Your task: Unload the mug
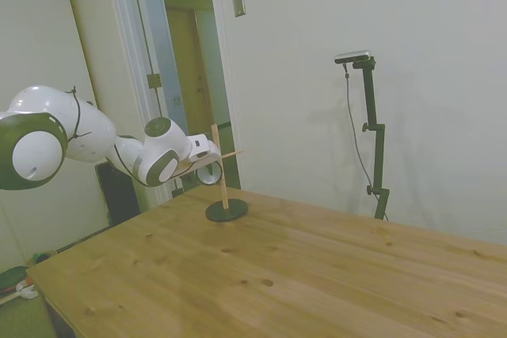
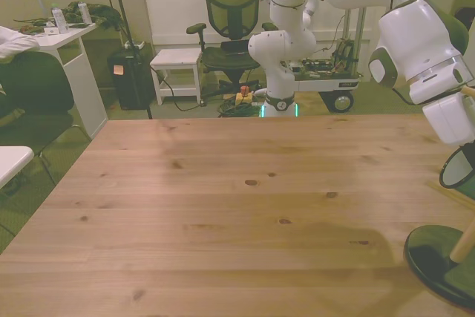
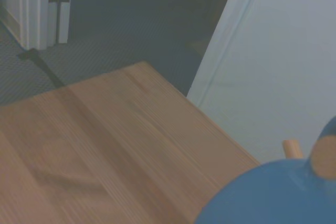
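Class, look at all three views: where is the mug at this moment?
The mug hangs on the wooden mug stand near the table's far corner in the side view, right at the gripper; it is cut off at the front view's right edge.

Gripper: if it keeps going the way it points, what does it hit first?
Most likely the mug hanging on the wooden stand, right ahead of the gripper; depth is unclear.
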You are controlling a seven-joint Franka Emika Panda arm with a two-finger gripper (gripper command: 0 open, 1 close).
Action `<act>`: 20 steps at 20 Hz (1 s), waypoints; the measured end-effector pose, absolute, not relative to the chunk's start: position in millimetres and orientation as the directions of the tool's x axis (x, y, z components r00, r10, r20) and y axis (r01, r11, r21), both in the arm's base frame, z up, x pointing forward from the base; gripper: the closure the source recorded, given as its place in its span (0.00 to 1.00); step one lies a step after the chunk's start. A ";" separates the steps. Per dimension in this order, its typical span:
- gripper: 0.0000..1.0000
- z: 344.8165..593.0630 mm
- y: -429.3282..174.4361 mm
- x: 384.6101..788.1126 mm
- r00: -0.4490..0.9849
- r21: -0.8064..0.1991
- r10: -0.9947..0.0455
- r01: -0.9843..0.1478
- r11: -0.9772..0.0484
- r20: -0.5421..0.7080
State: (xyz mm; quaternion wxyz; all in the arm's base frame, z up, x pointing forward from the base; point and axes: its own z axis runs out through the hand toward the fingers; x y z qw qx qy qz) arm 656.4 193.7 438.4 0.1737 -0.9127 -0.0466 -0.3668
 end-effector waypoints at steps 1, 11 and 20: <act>1.00 437.8 193.3 656.5 0.728 -0.283 -0.042 0.212 -0.936 0.684; 1.00 437.9 194.7 657.6 0.742 -0.283 -0.032 0.215 -0.935 0.670; 1.00 438.4 192.9 658.6 0.744 -0.281 -0.031 0.213 -0.936 0.668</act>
